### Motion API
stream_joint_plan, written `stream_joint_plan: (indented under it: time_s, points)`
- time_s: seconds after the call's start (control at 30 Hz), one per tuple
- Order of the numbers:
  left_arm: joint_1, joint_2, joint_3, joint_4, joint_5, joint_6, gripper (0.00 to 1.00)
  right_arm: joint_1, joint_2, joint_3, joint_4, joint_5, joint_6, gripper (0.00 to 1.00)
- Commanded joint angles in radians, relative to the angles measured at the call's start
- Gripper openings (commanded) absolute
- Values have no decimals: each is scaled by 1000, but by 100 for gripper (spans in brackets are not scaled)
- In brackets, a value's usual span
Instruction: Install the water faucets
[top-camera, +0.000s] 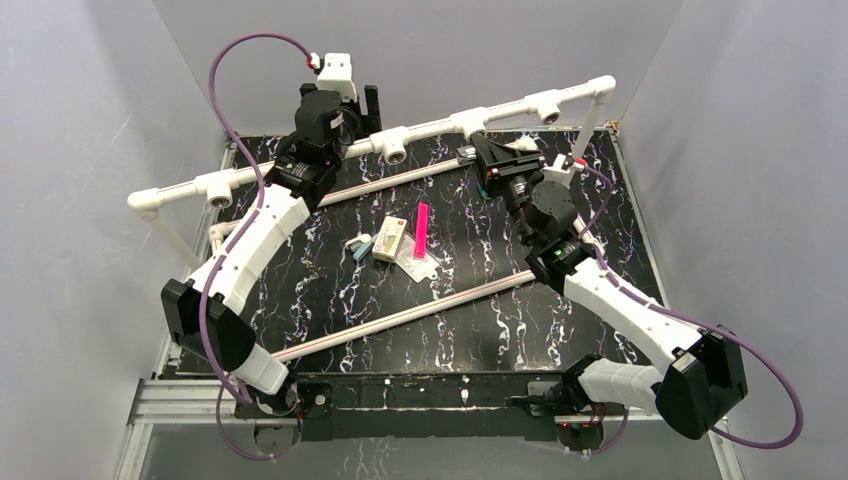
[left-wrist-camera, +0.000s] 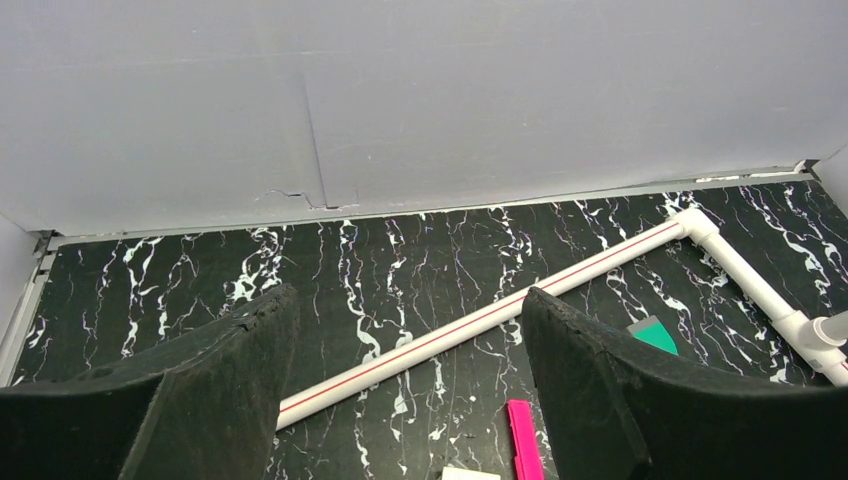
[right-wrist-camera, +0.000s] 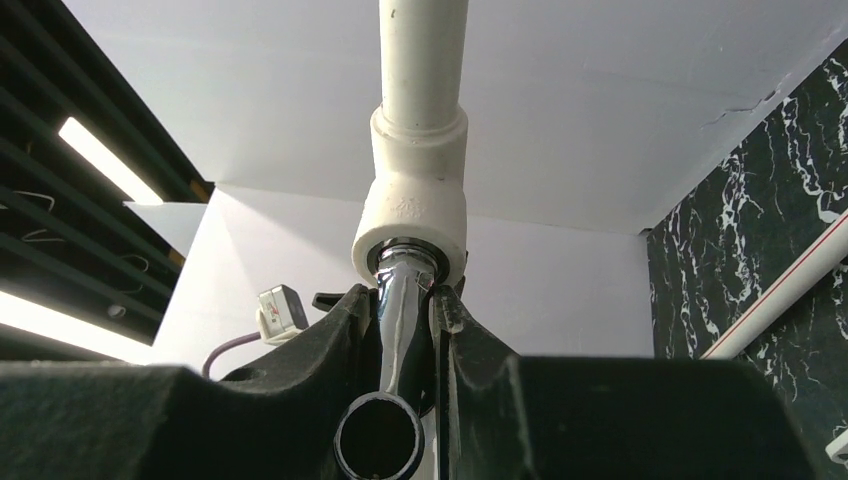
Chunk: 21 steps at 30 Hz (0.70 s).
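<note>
A chrome water faucet (right-wrist-camera: 402, 300) is clamped between the fingers of my right gripper (right-wrist-camera: 405, 295), which is shut on its body. Its upper end sits in the mouth of a white tee socket (right-wrist-camera: 412, 215) on the raised pipe, and its round spout opening (right-wrist-camera: 380, 437) faces the camera. From above, the right gripper (top-camera: 480, 150) sits just below that tee socket (top-camera: 470, 122) and hides most of the faucet. My left gripper (left-wrist-camera: 410, 300) is open with nothing between its fingers, hovering over a red-striped white pipe (left-wrist-camera: 480, 325). In the top view the left gripper (top-camera: 372, 108) is at the back left.
The raised white pipe rail (top-camera: 300, 165) crosses the back with further open tee sockets (top-camera: 398, 147) (top-camera: 222, 187) (top-camera: 548, 104). A pink stick (top-camera: 421, 230), a small box (top-camera: 389, 239) and a clear bag (top-camera: 420, 265) lie mid-table. A green piece (left-wrist-camera: 655, 335) lies near the corner pipe.
</note>
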Motion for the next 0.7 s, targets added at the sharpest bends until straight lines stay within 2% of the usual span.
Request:
stream_joint_plan:
  time_s: [0.0, 0.07, 0.13, 0.37, 0.5, 0.67]
  points:
    - [-22, 21, -53, -139, 45, -2, 79, 6, -37, 2, 24, 22, 89, 1]
    - [-22, 22, -52, -139, 45, -1, 79, 6, -47, 3, 9, 29, 79, 3]
    - [-22, 22, -54, -140, 45, -1, 79, 6, -59, 1, -2, 34, 64, 17]
    - [-22, 18, -58, -139, 45, -1, 79, 6, -89, -3, -20, 39, 30, 54]
    - [-22, 17, -58, -139, 45, -1, 79, 6, -103, -2, -21, 33, 13, 65]
    - [-22, 16, -56, -141, 44, 0, 79, 5, -126, 17, -77, 10, -41, 71]
